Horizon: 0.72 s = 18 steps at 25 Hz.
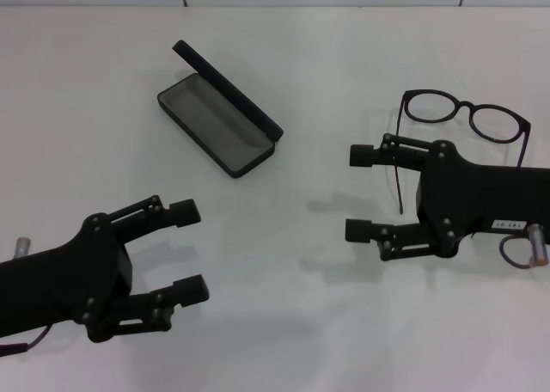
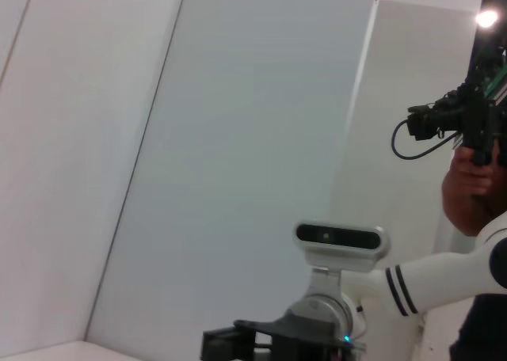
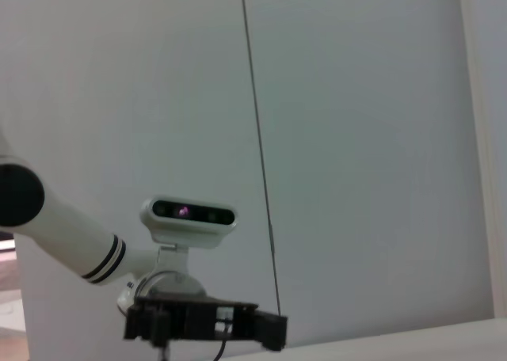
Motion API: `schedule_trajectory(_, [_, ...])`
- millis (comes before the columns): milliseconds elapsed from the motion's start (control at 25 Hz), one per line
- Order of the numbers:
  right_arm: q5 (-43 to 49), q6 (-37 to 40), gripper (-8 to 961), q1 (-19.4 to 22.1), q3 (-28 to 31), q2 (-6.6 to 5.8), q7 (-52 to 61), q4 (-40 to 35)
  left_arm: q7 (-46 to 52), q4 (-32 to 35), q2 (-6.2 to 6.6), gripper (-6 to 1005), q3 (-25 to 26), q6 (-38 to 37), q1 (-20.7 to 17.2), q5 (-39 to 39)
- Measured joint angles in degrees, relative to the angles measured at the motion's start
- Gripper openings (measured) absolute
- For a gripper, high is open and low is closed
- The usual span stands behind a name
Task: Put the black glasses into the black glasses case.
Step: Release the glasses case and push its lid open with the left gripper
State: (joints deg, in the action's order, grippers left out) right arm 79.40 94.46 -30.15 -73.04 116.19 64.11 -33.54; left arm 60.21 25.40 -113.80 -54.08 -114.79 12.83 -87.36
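White tabletop (image 1: 284, 237). Right gripper (image 1: 361, 192) wide open, empty; thin black-framed glasses (image 1: 468, 117) just behind. Open matte black case (image 1: 219, 121) beyond left gripper (image 1: 191, 253), also open, empty. Step: pre-grasp; next, likely close on frame.

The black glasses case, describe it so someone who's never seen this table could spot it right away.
On the white table, look toward the far side, ahead of the left gripper. The black glasses case lies there open, lid raised, grey lining showing. It is the only boxy item; the black glasses are a thin frame by the right gripper.

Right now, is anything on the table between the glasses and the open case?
Nothing visible: bare white table separates the black glasses from the open black glasses case. The right claw hovers open beside the glasses.
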Motion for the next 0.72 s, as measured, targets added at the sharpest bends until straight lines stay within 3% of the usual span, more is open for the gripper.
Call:
schedule_trajectory(200, [-0.2,-0.9,878,0.1,-0.5,0.00,-1.6,0.1,0.4,0.2,-0.85,870,1.6,1.3,0.2,-0.6])
schedule_trajectory(720, [-1.0,0.8,878,1.6,-2.0,-0.43,-3.6,0.1,-0.6,0.4,-1.31,864,4.3,2.3,-0.7,-0.8])
